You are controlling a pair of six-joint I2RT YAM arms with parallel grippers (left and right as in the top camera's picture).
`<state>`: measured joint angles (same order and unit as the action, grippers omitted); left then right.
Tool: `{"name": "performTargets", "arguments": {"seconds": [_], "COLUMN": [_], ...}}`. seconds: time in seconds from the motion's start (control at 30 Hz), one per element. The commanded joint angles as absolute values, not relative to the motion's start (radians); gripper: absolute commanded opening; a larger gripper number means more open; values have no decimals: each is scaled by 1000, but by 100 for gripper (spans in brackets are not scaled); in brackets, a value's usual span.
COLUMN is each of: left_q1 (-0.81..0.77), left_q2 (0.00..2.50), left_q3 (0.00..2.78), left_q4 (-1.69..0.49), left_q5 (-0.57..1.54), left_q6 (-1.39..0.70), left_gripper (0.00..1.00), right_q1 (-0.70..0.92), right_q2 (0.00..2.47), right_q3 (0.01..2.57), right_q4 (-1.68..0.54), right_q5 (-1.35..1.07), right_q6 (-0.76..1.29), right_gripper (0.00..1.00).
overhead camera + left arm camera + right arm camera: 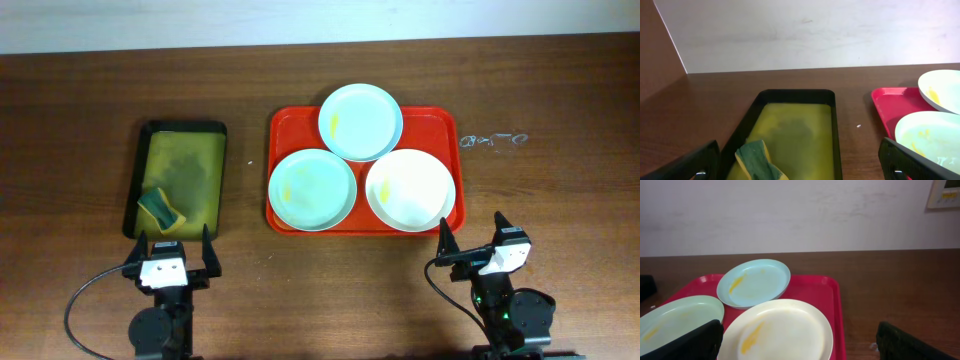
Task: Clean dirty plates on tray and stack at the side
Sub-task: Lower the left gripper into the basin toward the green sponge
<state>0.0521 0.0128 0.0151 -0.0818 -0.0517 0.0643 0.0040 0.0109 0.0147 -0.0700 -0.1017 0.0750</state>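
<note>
Plates: three lie in the tray, none stacked. The far mint-green plate (360, 121) overhangs the tray's far rim, the near mint-green plate (312, 189) fills the tray's near-left corner, and the white plate (409, 189) fills its near-right corner. They crowd close together, and it cannot be told whether their rims overlap.
Soil: yellowish smears show on all three.
Tray: red, with a raised rim (440, 115), flat on the worktop (100, 90).
Sponge: green and yellow (162, 208), lying in the near end of a black tray (180, 128) of yellow-green liquid, well to the left of the tray.
Left end effector: (173, 240) fingers apart and empty, left of the tray and just short of the sponge.
Right end effector: (472, 224) fingers apart and empty, just off the tray's near-right corner, close to the white plate.
Step in hand: judged to be the very start, since nothing looks wiped and no plate has left the tray.
Next move: probably the left arm drops onto the sponge and closes across it, while the right arm pinches the white plate's shallow rim at a low angle to steady or lift it. The bare worktop to the right of the tray looks a fair place for the stack.
</note>
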Motion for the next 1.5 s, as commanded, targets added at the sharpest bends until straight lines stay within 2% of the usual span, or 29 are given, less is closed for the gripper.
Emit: {"name": "performTargets", "arguments": {"seconds": [0.0,0.53,0.57,0.6,0.63,0.7,0.73,0.77,0.83,0.87,0.93,1.03,1.07,1.13,1.2,1.23,1.27,1.37,1.4,1.47], "left_q1": [54,54,54,54,54,54,54,54,54,56,56,55,55,55,55,55,55,55,56,86], "left_q2": [6,6,6,6,6,6,6,6,6,7,44,248,356,416,535,627,788,1116,1213,1376], "left_q3": [9,9,10,10,10,10,10,12,36,91,294,723,886,971,1086,1159,1269,1470,1496,1512], "left_q4": [-81,-81,-77,-46,60,288,362,539,655,608,298,-307,-434,-473,-633,-751,-886,-1065,-1085,-1206], "left_q5": [-41,-41,52,241,551,930,957,969,941,897,760,392,473,458,129,60,56,165,46,-342], "left_q6": [73,73,16,-77,-178,-254,-255,-305,-325,-320,-181,50,65,104,-27,-67,-68,-66,-152,-552], "left_gripper": [99,99,100,99,99,99,99,99,99,99,99,99,99,99,100,99,99,99,99,99], "right_q1": [1,1,1,1,1,1,1,1,1,1,1,1,1,1,1,1,1,1,1,1], "right_q2": [4,4,4,4,4,4,4,4,4,4,4,4,4,4,4,4,4,4,4,4], "right_q3": [6,6,6,6,6,6,6,6,6,6,6,6,6,6,6,6,6,6,6,6], "right_q4": [-71,-71,-71,-71,-71,-71,-71,-71,-71,-71,-71,-71,-71,-71,-71,-71,-71,-71,-71,-71], "right_q5": [-94,-94,-94,-94,-94,-94,-94,-94,-94,-94,-94,-94,-94,-94,-94,-94,-94,-94,-94,-94], "right_q6": [75,75,75,75,75,75,75,75,75,75,75,75,75,75,74,75,75,75,75,75], "right_gripper": [98,98,98,98,98,98,98,98,98,98,98,98,98,98,98,98,98,98,98,98]}}
